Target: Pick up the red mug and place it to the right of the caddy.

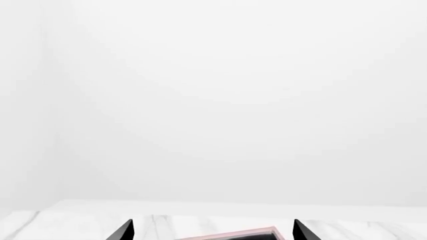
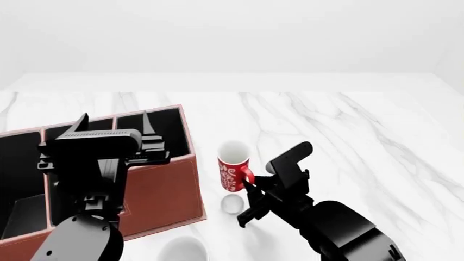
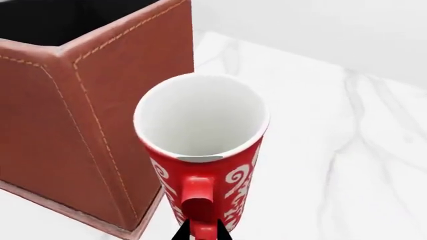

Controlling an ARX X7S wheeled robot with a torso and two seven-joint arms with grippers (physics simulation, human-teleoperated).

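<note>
Red mug [image 2: 233, 173] upright beside caddy [image 2: 156, 185]

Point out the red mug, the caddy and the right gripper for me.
red mug [image 2: 233, 175]: head view, patterned side wall.
caddy [image 2: 163, 190]: head view, leather front face.
right gripper [image 3: 202, 233]: right wrist view, fingertips at the handle.

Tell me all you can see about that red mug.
The red mug is glossy red with white scrolls, a white empty inside and a red handle. It stands upright on the marble table, just right of the caddy, apart from it. The right gripper has its fingertips closed on the handle.
</note>
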